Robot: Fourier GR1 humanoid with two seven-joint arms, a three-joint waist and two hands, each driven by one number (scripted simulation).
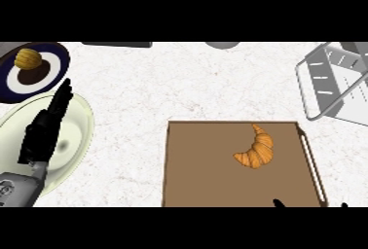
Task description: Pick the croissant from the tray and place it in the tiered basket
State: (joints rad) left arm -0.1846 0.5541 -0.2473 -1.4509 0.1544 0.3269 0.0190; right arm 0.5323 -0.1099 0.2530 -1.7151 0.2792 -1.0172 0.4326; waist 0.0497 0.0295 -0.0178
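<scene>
Single head view, steeply down onto the counter (179, 82)

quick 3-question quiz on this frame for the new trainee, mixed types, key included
1. True or false: the croissant lies on the brown tray.
2. Which hand rests open over the pale plate? A) left hand B) right hand
3. Fill in: the tiered basket stands at the counter's upper ____ corner in the head view.

Key: 1 true; 2 A; 3 right. Only fingertips of the right hand show at the lower edge.

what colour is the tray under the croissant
Brown, seen in the head view: tray beneath the golden croissant.
</scene>
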